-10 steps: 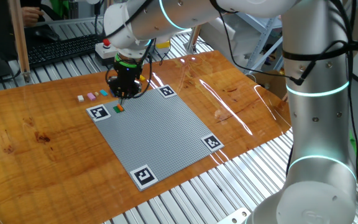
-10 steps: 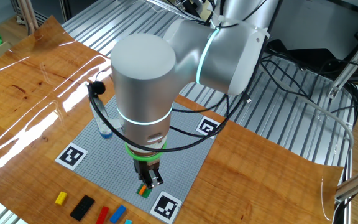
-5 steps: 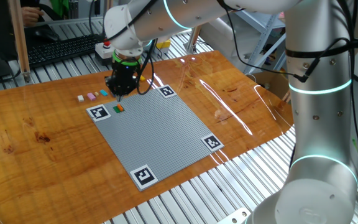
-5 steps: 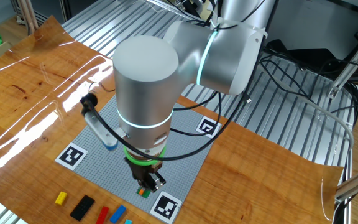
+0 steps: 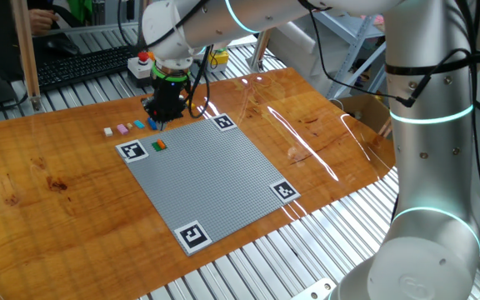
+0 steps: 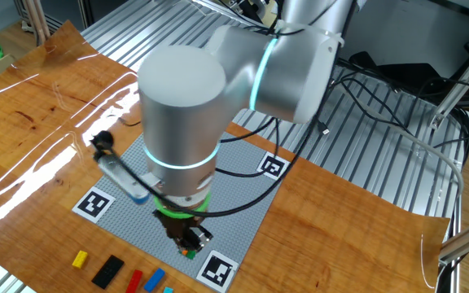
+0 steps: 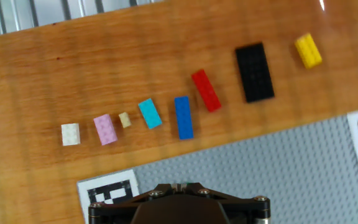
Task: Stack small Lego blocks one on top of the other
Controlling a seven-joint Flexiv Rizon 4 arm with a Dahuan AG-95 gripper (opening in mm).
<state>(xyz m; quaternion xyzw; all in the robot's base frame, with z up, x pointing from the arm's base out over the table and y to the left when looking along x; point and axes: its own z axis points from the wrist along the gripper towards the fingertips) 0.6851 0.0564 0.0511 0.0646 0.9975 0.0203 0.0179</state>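
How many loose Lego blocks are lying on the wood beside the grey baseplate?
7, in a row: white block, pink block, tan block, light blue block, blue block, red block, black block; plus yellow block makes 8.

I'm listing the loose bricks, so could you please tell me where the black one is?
In the hand view, the black brick lies on the wood beside the baseplate, between the red brick and the yellow brick.

Grey studded baseplate [image 5: 215, 175] with square markers [image 5: 193, 236] on wooden table [image 5: 48, 183].

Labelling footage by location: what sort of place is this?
Probably a robotics lab bench: a grey studded baseplate with square markers, loose Lego blocks lined up on wood, slatted metal framing around.
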